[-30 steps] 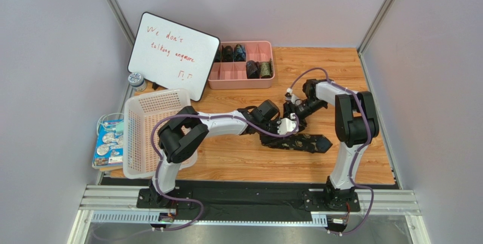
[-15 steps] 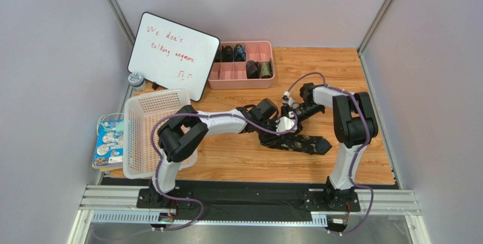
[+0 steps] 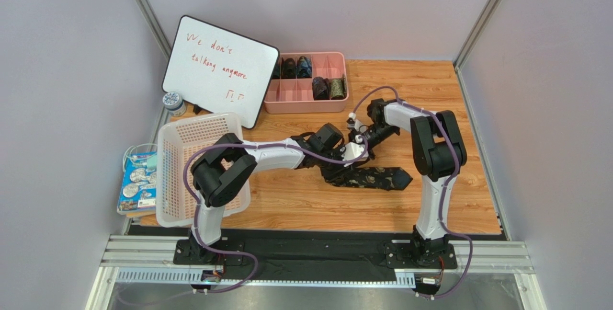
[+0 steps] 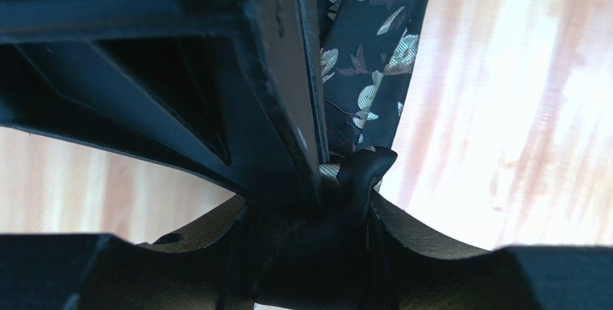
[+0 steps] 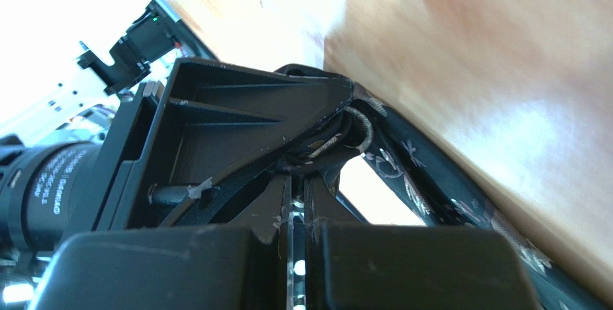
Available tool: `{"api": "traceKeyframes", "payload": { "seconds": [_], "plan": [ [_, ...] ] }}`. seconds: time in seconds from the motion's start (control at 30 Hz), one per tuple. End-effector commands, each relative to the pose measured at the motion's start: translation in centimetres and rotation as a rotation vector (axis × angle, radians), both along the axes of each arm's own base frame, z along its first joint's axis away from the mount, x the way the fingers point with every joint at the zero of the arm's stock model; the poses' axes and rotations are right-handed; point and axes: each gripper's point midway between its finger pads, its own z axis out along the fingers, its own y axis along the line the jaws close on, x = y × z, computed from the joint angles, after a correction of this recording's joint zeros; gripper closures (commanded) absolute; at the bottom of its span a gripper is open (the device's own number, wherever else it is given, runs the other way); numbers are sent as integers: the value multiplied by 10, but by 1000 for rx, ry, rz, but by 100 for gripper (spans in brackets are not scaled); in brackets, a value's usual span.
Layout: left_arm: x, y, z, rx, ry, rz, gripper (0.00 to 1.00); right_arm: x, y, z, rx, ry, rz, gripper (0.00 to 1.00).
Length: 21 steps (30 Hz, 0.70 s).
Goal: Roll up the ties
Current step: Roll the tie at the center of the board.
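Observation:
One dark tie with a pale floral pattern lies on the wooden table, its wide end pointing right. My left gripper and right gripper meet over its left end. In the left wrist view my left gripper is shut on a fold of the tie, with the other gripper's black finger right beside it. In the right wrist view my right gripper is shut on the tie's bunched end, and the tie runs off down to the right. Several rolled ties sit in the pink tray.
A whiteboard leans at the back left. A white perforated basket stands left of my left arm, with packets beyond it. Grey walls close in both sides.
Both grippers have moved left and a little toward the back, staying together. The tie has been dragged left with them.

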Motion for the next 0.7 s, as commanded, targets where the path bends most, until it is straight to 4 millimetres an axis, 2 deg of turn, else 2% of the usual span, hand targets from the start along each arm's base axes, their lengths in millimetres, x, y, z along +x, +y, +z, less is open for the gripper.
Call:
{"api": "traceKeyframes", "payload": {
  "seconds": [0.0,0.03,0.1,0.23,0.33,0.37,0.43,0.57,0.67],
  "plan": [
    [-20,67,-61,288,121,162,76,52,-1,-30,-127,-231,59,100],
    [-19,69,-63,296,113,170,76,57,0,-25,-122,-250,63,100],
    [-15,72,-64,307,102,194,76,52,-1,-22,-115,-235,72,100],
    [-16,68,-64,294,139,236,72,32,-8,-28,-129,-191,89,100],
    [-19,64,-62,269,157,231,73,28,-14,-28,-104,-152,57,80],
    [-19,65,-62,272,160,229,73,33,-14,-22,-68,-137,18,69],
    [-20,64,-62,271,159,217,74,38,-15,-11,-30,-133,-19,59],
    [-23,63,-62,265,168,200,74,42,-10,7,28,-173,-34,58],
    [-24,64,-63,265,170,191,74,37,-1,7,40,-132,-50,59]
  ]
}}
